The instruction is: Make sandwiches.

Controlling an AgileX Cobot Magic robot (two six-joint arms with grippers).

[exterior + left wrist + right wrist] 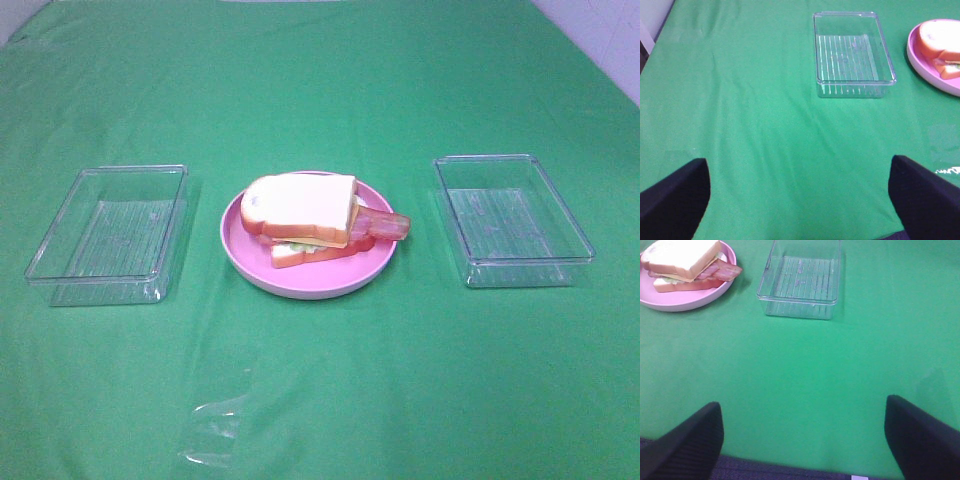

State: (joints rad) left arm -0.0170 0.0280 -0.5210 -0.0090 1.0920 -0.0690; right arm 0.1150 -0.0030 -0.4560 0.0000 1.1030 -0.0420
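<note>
- The sandwich [308, 220] sits stacked on the round pink plate [300, 283] at the centre of the green worktop [320, 390]: a white bread slice on top, a yellow cheese edge and pale lettuce showing under it, a second slice at the base.
- 1 bacon strip [385, 228] pokes out toward 3 o'clock, over the plate's rim, so the stack looks complete but loosely aligned.
- 2 clear trays flank the plate: the left tray [108, 235] at 9 o'clock and the right tray [512, 220] at 3 o'clock, each apart from the plate. Both look empty, which fits ingredient bins already drawn down; I judge the assembly done or nearly so.
- A crumpled bit of clear film [213, 435] lies on the cloth toward 6 o'clock, well apart from the plate.
- The left claw [800, 195] stands wide apart with nothing between its dark fingers, held back over bare cloth, the left tray ahead of it.
- The right claw [802, 437] is likewise spread wide and empty, drawn back near the worktop's edge, facing the right tray and plate.
- Neither arm shows in the high view, so both appear parked clear of the food.
</note>
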